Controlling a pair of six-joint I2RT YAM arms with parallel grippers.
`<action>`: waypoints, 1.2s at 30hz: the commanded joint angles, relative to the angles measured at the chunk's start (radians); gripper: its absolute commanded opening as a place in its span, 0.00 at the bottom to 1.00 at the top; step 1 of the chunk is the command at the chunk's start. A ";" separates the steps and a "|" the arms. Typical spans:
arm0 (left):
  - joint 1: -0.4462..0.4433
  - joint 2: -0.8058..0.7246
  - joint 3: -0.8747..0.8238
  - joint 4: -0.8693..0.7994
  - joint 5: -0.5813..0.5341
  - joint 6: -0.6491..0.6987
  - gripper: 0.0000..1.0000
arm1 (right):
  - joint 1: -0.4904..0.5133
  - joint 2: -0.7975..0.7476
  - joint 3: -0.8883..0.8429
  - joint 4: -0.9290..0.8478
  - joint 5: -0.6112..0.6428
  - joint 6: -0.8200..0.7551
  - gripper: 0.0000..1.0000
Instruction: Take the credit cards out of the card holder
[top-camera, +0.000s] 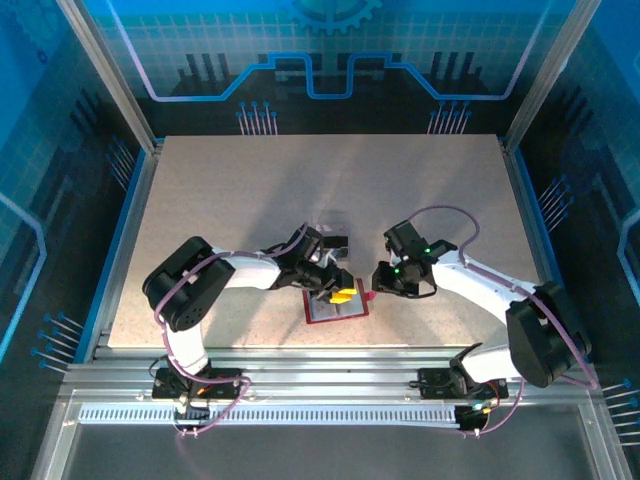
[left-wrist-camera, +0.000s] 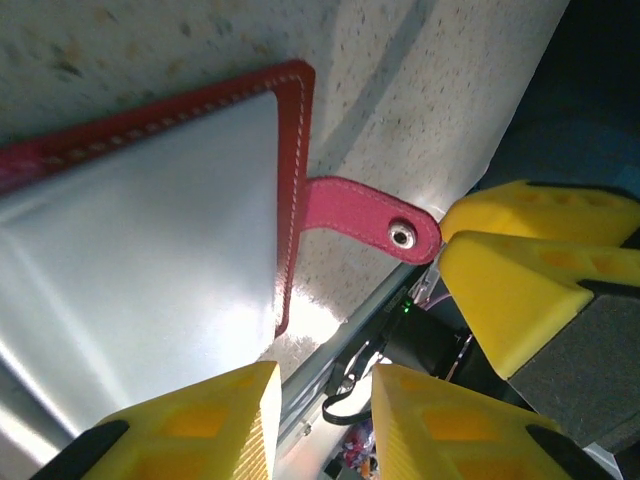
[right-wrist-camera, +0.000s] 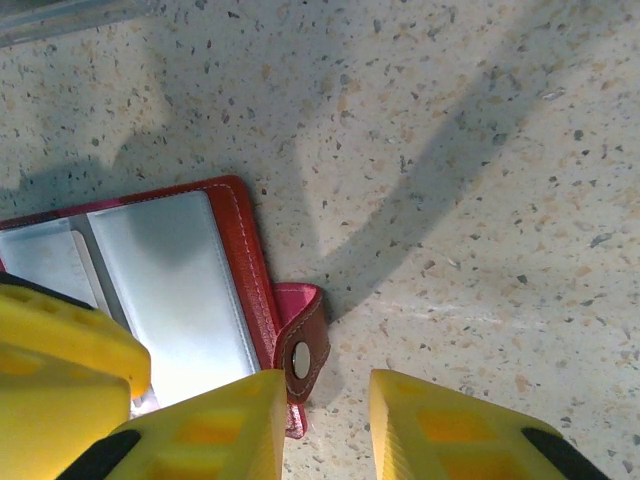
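The red card holder (top-camera: 335, 308) lies open on the table near the front edge, its pale grey pockets (left-wrist-camera: 150, 240) facing up. The credit cards are hidden in those pockets. My left gripper (top-camera: 342, 296) hovers over the holder's right half, open (left-wrist-camera: 325, 420), one finger above the grey pocket and nothing between the fingers. My right gripper (top-camera: 375, 283) sits just right of the holder, open (right-wrist-camera: 328, 425). The pink snap tab (right-wrist-camera: 303, 340) curls up beside its left finger, not pinched. In the left wrist view the tab (left-wrist-camera: 365, 215) sticks up, pointing at the right gripper's yellow fingers (left-wrist-camera: 530, 270).
A clear plastic box (top-camera: 335, 243) stands just behind the holder, close to the left arm's wrist. The table's front edge and metal rail (top-camera: 320, 355) run right below the holder. Bare tabletop (top-camera: 330, 180) stretches to the back and sides.
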 joint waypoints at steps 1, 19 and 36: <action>-0.013 0.011 0.027 -0.044 -0.013 0.010 0.30 | -0.014 0.031 0.006 0.006 -0.018 -0.027 0.27; 0.002 -0.090 0.031 -0.147 -0.072 0.066 0.30 | -0.014 0.092 0.054 0.035 -0.066 -0.057 0.33; 0.036 -0.136 0.009 -0.171 -0.075 0.085 0.29 | -0.013 0.130 0.059 0.029 -0.056 -0.057 0.24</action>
